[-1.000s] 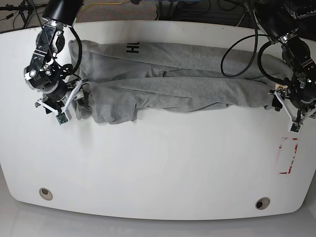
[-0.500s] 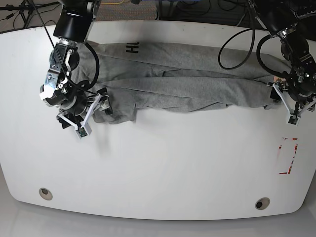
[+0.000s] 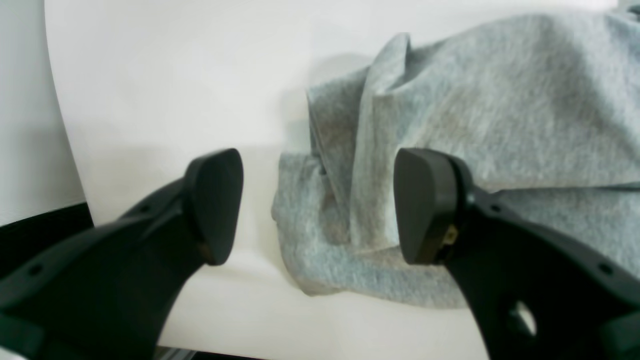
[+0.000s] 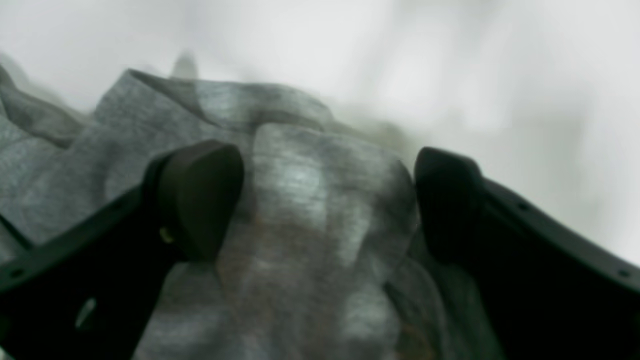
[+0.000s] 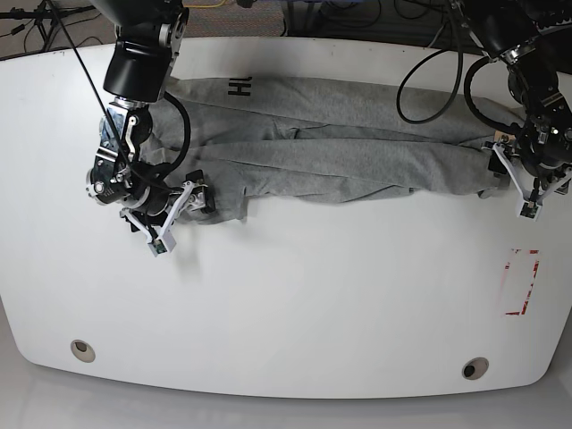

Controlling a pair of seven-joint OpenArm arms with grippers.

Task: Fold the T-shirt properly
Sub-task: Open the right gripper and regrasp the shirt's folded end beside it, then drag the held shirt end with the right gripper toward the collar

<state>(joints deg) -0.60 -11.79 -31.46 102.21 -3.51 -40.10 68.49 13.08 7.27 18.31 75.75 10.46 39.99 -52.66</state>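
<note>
The T-shirt (image 5: 340, 147) lies as a long rumpled band across the far half of the white surface (image 5: 295, 304), lengthwise folds made, lettering showing near its far edge. We judge the task partway done: the crosswise folds remain. We see the left claw (image 3: 317, 205) wide, straddling the shirt's end, nothing pinched. The right claw (image 4: 327, 200) is also wide, over bunched cloth at the other end.
</note>
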